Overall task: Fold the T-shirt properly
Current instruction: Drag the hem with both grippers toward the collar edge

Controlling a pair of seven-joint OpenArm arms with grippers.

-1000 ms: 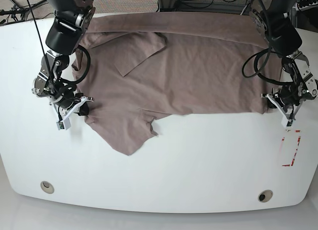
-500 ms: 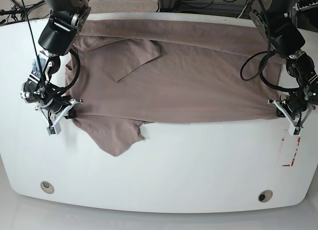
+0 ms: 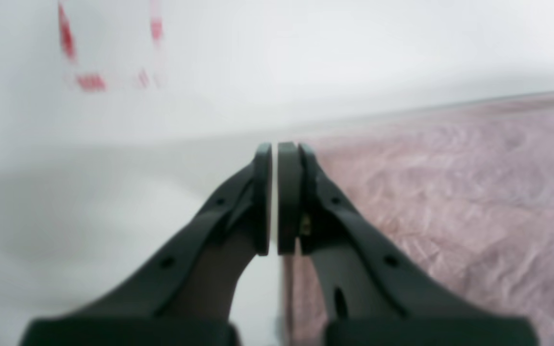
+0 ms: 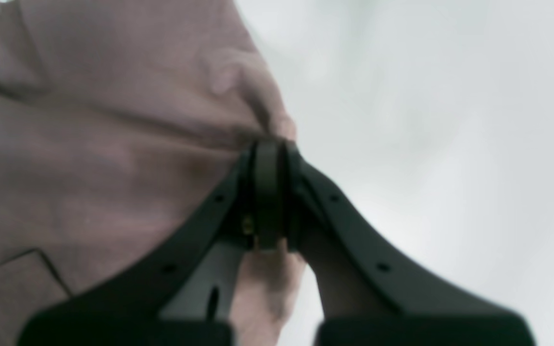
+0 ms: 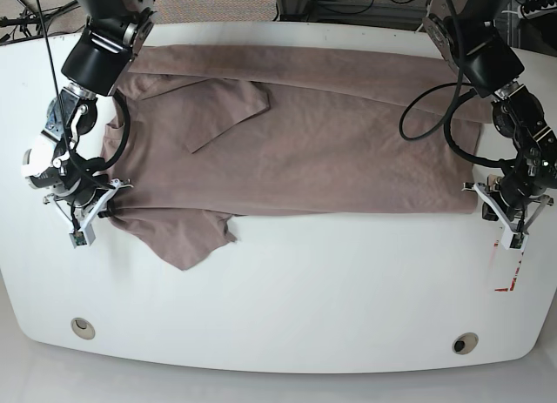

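Observation:
The mauve-brown T-shirt (image 5: pixel 331 151) lies spread wide across the far half of the white table (image 5: pixel 305 281). One sleeve (image 5: pixel 231 107) is folded over its body and another flap (image 5: pixel 196 242) points toward the front. My right gripper (image 5: pixel 106 210) is shut on a bunched fold at the shirt's left edge (image 4: pixel 89 144), and its pads (image 4: pixel 268 144) pinch the cloth. My left gripper (image 5: pixel 479 203) sits at the shirt's front right corner. In the left wrist view its pads (image 3: pixel 274 146) are pressed almost together at the cloth edge (image 3: pixel 450 202).
Red tape marks (image 5: pixel 509 268) lie on the table just in front of my left gripper and also show in the left wrist view (image 3: pixel 89 81). Two round holes (image 5: pixel 83 326) (image 5: pixel 464 343) sit near the front edge. Cables run behind the table.
Both grippers have moved toward the front, the right one also outward. The shirt has slid with them, leftward in the base view, and its front edge has been pulled straighter and flatter.

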